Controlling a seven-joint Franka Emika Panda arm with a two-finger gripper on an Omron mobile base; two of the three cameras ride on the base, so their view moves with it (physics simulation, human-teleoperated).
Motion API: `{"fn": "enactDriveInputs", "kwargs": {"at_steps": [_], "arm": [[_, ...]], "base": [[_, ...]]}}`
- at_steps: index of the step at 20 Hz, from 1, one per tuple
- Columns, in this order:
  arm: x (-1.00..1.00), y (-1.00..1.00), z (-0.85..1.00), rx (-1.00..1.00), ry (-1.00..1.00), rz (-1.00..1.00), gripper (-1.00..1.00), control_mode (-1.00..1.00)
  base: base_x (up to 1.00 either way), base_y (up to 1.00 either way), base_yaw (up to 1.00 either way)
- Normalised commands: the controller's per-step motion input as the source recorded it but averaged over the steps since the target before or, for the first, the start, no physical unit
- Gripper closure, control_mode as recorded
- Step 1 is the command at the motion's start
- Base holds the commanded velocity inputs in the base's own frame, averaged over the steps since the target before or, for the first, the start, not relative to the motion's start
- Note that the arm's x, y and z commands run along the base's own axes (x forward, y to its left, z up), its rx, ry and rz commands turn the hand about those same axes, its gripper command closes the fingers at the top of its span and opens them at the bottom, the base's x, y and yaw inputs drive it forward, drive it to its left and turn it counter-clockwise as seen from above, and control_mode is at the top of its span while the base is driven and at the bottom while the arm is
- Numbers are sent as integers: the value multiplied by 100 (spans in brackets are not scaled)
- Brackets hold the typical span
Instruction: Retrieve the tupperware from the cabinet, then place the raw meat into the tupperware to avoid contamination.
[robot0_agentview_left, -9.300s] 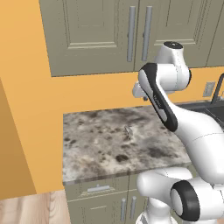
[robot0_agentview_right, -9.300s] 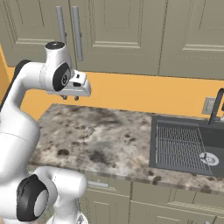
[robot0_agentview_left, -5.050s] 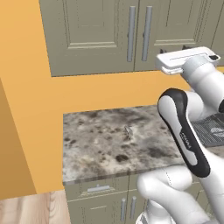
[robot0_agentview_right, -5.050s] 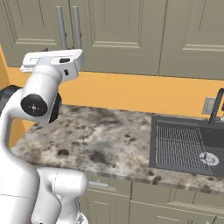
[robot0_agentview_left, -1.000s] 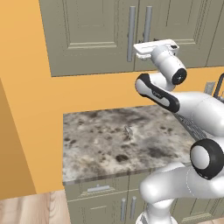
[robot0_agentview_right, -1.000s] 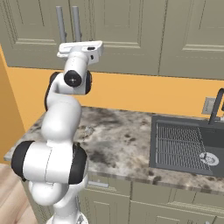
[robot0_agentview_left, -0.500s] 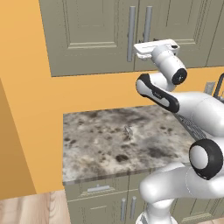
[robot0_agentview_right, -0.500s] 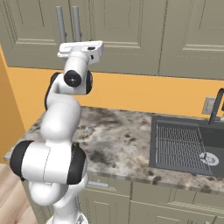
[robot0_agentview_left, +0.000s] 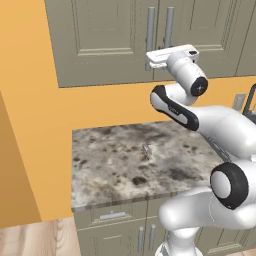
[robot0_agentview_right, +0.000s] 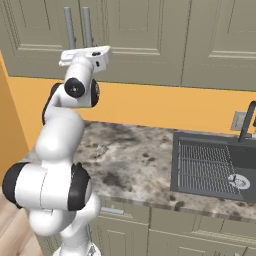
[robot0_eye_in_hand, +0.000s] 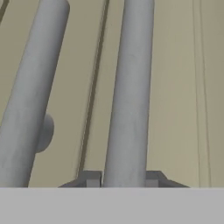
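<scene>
Two gripper (robot0_eye_in_hand: 119, 180) fingertips flank the cabinet handle (robot0_eye_in_hand: 127, 96) close-up.

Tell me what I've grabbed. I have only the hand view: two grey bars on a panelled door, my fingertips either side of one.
Observer: That bar is a handle of the cabinet on the wall, above the counter. Both doors look shut from the base views.
Operator: Say how high on the bar I am.
Observer: Low. The gripper sits near the bottom end of the handle, with the arm stretched up from the base.
Operator: Describe what's under the arm.
Observer: Speckled stone counter, with a dark sink further along to the robot's right.
</scene>
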Motion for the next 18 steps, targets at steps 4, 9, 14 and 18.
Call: {"fn": "enactDriveInputs", "kwargs": {"at_steps": [4, 9, 14, 18], "arm": [[8, 37, -6, -2, 11, 0, 100, -100], [1, -3, 0, 0, 1, 0, 100, -100], [-8, -10, 0, 0, 0, 1, 100, -100], [-34, -12, 0, 0, 0, 3, 100, -100]], "base": [[0, 0, 0], [0, 0, 0], [0, 0, 0], [0, 0, 0]]}}
